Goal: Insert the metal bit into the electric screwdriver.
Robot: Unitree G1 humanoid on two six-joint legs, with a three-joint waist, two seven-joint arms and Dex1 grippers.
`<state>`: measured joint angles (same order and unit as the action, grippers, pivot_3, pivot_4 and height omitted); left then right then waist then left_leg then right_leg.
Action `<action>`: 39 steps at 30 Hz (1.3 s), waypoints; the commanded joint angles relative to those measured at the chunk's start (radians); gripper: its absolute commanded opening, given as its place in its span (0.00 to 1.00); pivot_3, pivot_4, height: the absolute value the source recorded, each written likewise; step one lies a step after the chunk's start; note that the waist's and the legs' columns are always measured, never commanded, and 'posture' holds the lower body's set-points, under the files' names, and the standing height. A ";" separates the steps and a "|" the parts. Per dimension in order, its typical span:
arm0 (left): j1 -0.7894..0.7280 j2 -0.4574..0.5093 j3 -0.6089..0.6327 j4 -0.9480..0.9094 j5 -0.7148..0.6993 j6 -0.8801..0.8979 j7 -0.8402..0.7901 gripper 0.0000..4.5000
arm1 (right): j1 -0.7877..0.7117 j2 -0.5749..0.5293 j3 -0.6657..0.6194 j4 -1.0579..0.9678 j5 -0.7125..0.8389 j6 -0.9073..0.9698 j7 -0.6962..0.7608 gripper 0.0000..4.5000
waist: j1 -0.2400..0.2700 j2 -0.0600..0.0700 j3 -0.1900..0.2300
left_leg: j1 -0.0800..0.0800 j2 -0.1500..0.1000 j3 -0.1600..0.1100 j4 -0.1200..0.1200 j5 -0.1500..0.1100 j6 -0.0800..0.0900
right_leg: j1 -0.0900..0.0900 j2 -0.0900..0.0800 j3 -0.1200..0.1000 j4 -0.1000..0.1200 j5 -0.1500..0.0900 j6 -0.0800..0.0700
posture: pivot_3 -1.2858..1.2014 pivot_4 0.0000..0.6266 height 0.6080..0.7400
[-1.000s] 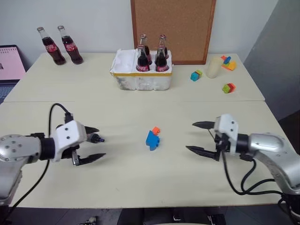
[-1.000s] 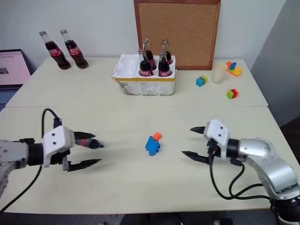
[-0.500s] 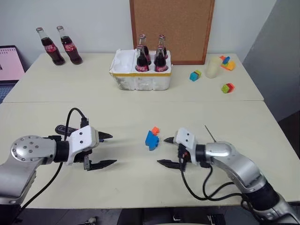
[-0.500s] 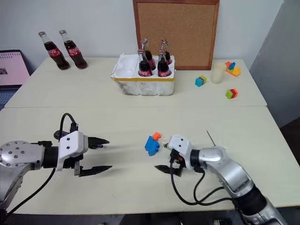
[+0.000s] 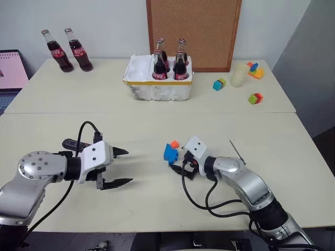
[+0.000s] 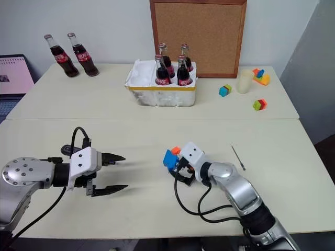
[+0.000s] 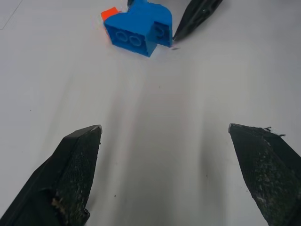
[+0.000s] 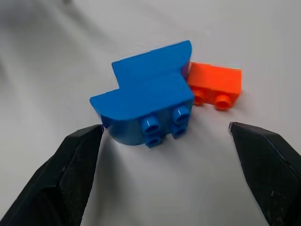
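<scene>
The metal bit (image 5: 236,150), a thin grey rod, lies flat on the table right of my right arm, untouched. Behind my left gripper's white body pokes a dark rounded end (image 5: 69,144) that looks like the electric screwdriver; the rest is hidden. My left gripper (image 5: 121,167) hovers open over bare table, its fingers (image 7: 77,160) wide apart. My right gripper (image 5: 178,161) is open just in front of a blue brick (image 8: 148,101) with an orange brick (image 8: 215,84) beside it, nothing between its fingers.
A white foam box (image 5: 137,89) holding several cola bottles stands at the back centre. Two more bottles (image 5: 67,49) stand back left. A cork board (image 5: 192,31), a cup (image 5: 238,76) and coloured bricks (image 5: 254,98) are back right. A laptop (image 5: 11,70) sits at the left edge.
My right gripper has swung left and down across the table, from beside the metal bit to the blue brick. My left gripper has shifted slightly right. Both stay open.
</scene>
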<state>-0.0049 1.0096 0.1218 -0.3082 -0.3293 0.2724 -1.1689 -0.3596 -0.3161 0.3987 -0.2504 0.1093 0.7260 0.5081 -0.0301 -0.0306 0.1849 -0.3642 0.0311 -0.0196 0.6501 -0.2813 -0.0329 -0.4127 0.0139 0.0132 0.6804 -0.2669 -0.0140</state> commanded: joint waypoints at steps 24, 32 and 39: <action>-0.007 -0.036 -0.009 0.121 -0.003 -0.145 -0.051 1.00 | -0.084 0.123 -0.018 -0.021 0.058 0.172 -0.073 1.00 | -0.002 0.000 0.000 | 0.000 0.001 0.000 -0.001 0.000 0.000 | -0.001 0.000 0.000 0.000 0.000 0.000 | 0.52 0.24 1.00; -0.026 -0.029 -0.007 0.109 -0.010 -0.122 -0.056 1.00 | -0.128 0.193 0.020 0.066 0.025 0.109 -0.096 1.00 | -0.003 0.000 0.000 | -0.001 0.001 0.000 -0.001 0.000 0.000 | -0.002 0.001 0.000 0.000 0.000 0.000 | 0.52 0.24 1.00; -0.046 -0.033 -0.016 0.072 -0.008 -0.082 -0.041 1.00 | -0.137 0.184 0.030 0.106 -0.018 0.061 -0.094 0.90 | -0.002 0.000 0.000 | -0.001 0.001 0.001 -0.001 0.000 0.000 | -0.002 0.000 0.001 0.000 0.000 0.000 | 0.52 0.24 1.00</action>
<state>-0.0345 0.9770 0.0960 -0.2045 -0.3227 0.1821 -1.2156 -0.4909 -0.1317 0.4332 -0.1211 0.0981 0.8114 0.4121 -0.0325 -0.0306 0.1849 -0.3654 0.0319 -0.0191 0.6488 -0.2813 -0.0328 -0.4150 0.0144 0.0137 0.6803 -0.2669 -0.0141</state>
